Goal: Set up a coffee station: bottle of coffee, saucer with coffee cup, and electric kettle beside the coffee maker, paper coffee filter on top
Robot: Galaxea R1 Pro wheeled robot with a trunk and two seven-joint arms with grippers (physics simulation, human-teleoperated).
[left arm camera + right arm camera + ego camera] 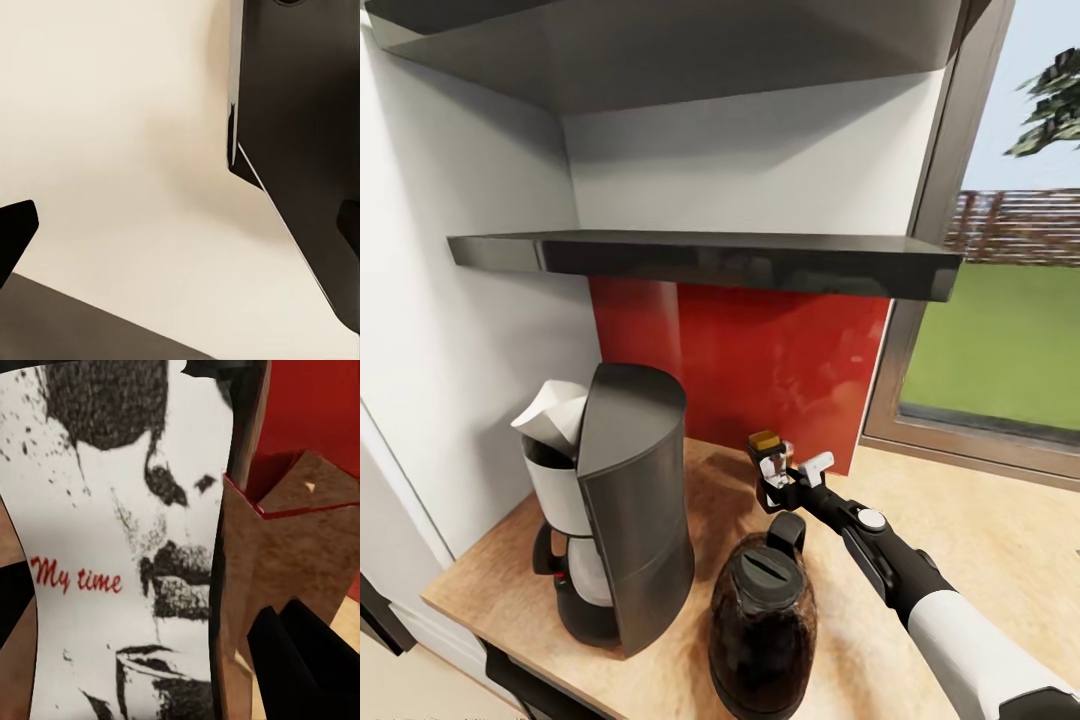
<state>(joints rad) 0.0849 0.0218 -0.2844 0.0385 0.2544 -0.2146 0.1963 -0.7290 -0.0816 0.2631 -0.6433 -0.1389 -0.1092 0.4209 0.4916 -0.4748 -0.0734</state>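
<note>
Done: white paper filter point(552, 410) set atop grey coffee maker point(632, 520); dark glass kettle point(762, 625) placed beside.
Fingers: right gripper point(792, 468) clamped on brown-capped coffee bottle point(768, 455); left cannot be told.
Left: saucer, cup.

The right arm reaches forward from the lower right, wrist level, its tool point(792, 468) at full stretch with fingers closed around a small bottle point(768, 452), seen close in the right wrist view.

kettle point(762, 628): base cut by frame edge | bottle point(768, 456): body hidden behind right gripper point(796, 475), jaw state unclear | label point(120, 547): cropped, too close | filter point(552, 412): partly behind coffee maker point(630, 510)
</note>
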